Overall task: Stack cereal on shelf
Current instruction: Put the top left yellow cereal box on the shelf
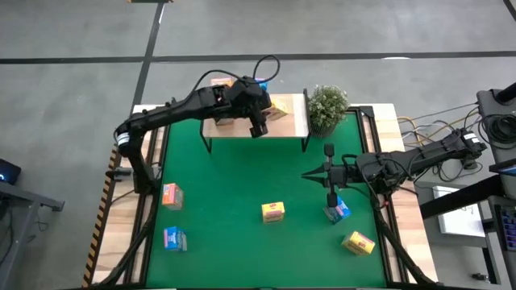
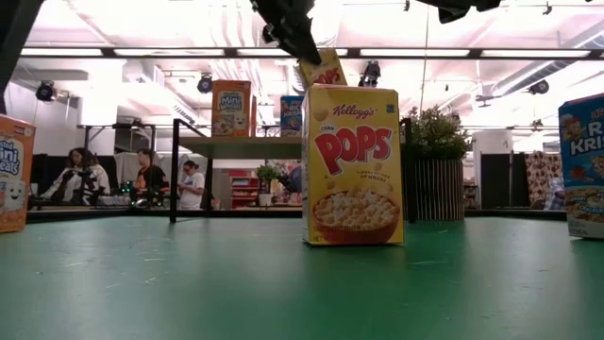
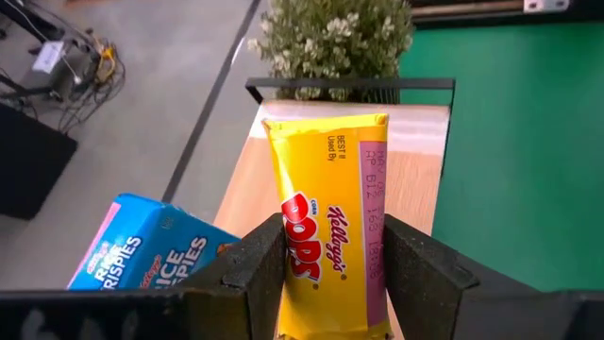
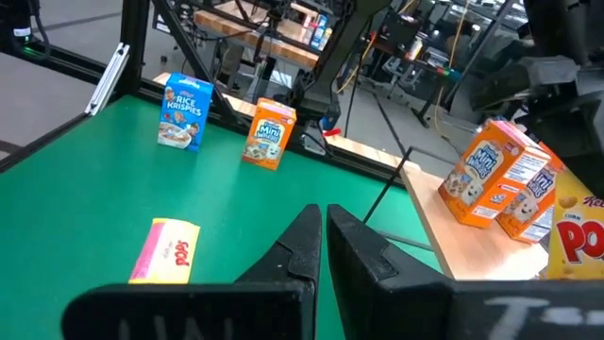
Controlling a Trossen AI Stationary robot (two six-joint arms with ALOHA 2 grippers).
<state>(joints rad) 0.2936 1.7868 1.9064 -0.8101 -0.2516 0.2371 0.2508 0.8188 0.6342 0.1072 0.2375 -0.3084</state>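
Cereal, a yellow box (image 3: 326,227), is gripped by the left gripper (image 3: 330,274) over the shelf (image 3: 415,161); lowering and release are called for next, while the right gripper (image 4: 324,247) is kept shut, idle.

table: green mat (image 1: 242,193) framed by pale wooden edges (image 1: 401,185)
shelf: light-wood board on thin black legs (image 1: 294,125), standing at the table's far edge, centred
potted plant: small bushy plant (image 1: 327,109), at the far edge just beside the shelf's right end
on the shelf: two orange-pink Mini-Wheats boxes, one behind the other at its left part, and blue Rice Krispies box (image 3: 142,250) at the back near its middle
left edge: orange-pink box (image 1: 171,195); blue box (image 1: 175,239) nearer the front corner
middle: yellow Pops box (image 1: 273,212), towards the front
right side: blue box (image 1: 337,211); yellow box (image 1: 358,242) near the front right corner
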